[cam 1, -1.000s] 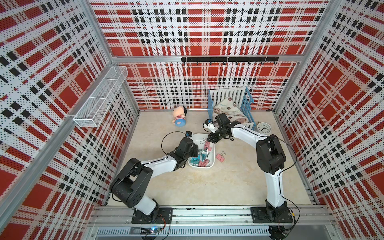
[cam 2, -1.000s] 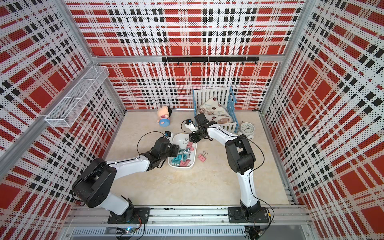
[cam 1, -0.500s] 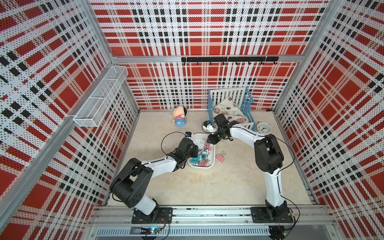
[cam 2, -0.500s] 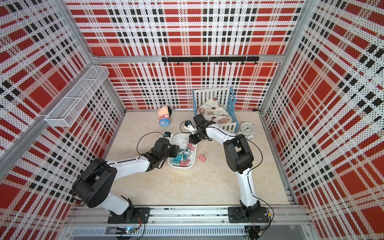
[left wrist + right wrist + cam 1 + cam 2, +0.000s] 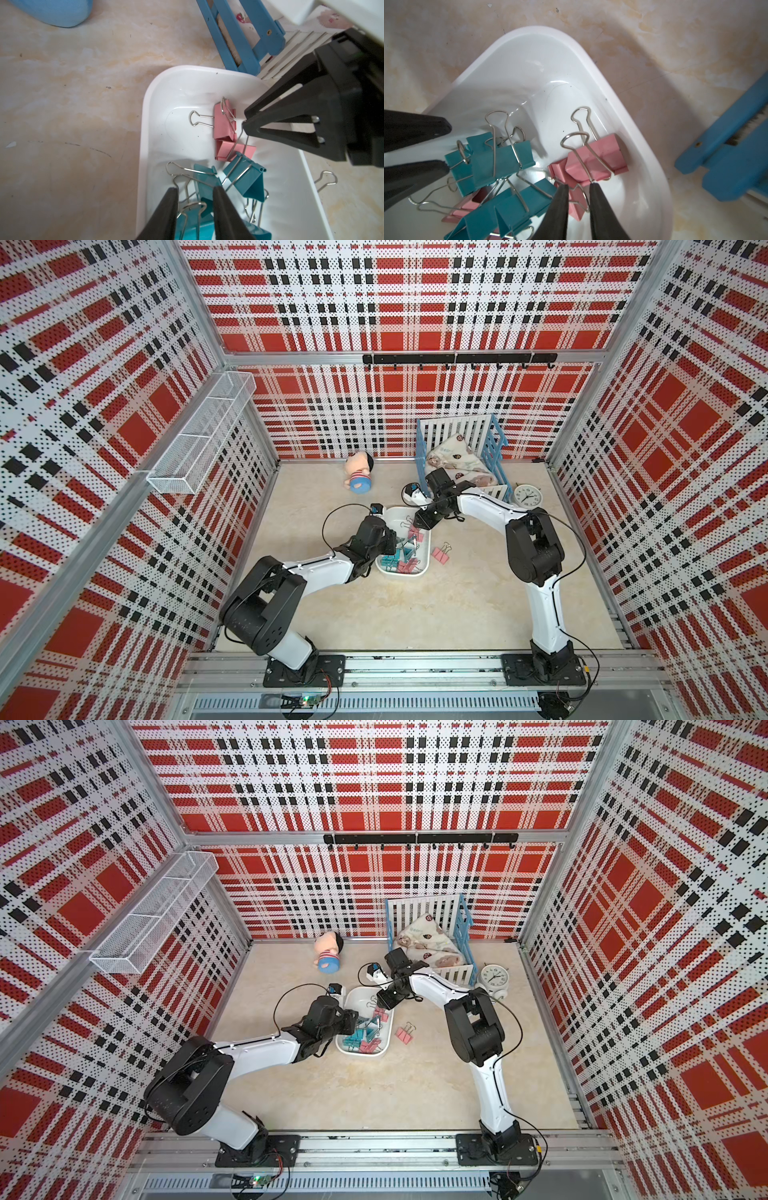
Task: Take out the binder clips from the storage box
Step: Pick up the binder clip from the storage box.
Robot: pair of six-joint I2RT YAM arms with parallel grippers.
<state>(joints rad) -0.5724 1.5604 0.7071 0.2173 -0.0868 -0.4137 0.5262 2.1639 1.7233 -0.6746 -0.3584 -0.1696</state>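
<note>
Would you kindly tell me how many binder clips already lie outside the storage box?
1: a pink binder clip lies on the tabletop beside the storage box, on the side facing the right arm. Others may be hidden from view.

The storage box is showing smooth, glossy white plastic; the binder clips are wearing matt pink and teal paint over metal, with shiny bare wire handles; the surface is looking matt, scuffed, marbled beige; the right gripper is showing matt black.
</note>
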